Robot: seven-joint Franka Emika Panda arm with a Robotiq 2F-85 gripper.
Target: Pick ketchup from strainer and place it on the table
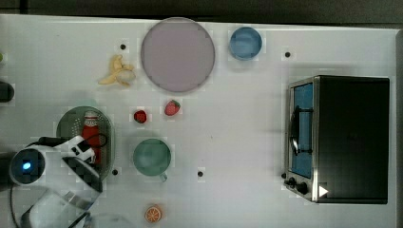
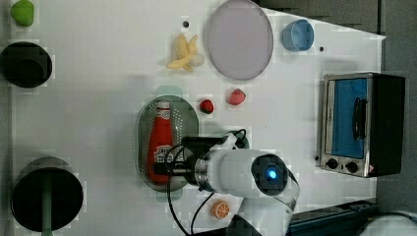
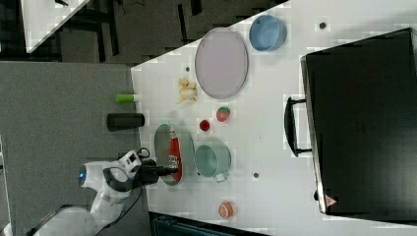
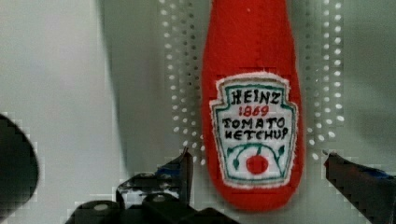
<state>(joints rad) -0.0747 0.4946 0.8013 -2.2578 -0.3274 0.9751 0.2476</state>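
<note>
The ketchup (image 4: 252, 93), a red soft bottle with a white label, lies flat in the pale green strainer (image 1: 66, 126) on the white table (image 1: 237, 142), near the top view's left edge. Its white cap (image 1: 90, 115) points toward the far side of the top view. My gripper (image 4: 259, 161) is open low over the bottle's bottom end, with one finger on each side of it and a gap between each finger and the red body. In the left view the gripper (image 2: 160, 167) hangs over the lower end of the ketchup (image 2: 160, 132). My arm hides the strainer's near end in the top view.
Beside the strainer stand a green cup (image 1: 151, 156), a red ball (image 1: 139, 116) and a strawberry (image 1: 172, 108). Farther back are a banana (image 1: 116, 71), a grey-lilac plate (image 1: 177, 54) and a blue bowl (image 1: 245, 42). An orange slice (image 1: 153, 214) lies near the front edge, and a toaster oven (image 1: 340, 137) stands at the top view's right.
</note>
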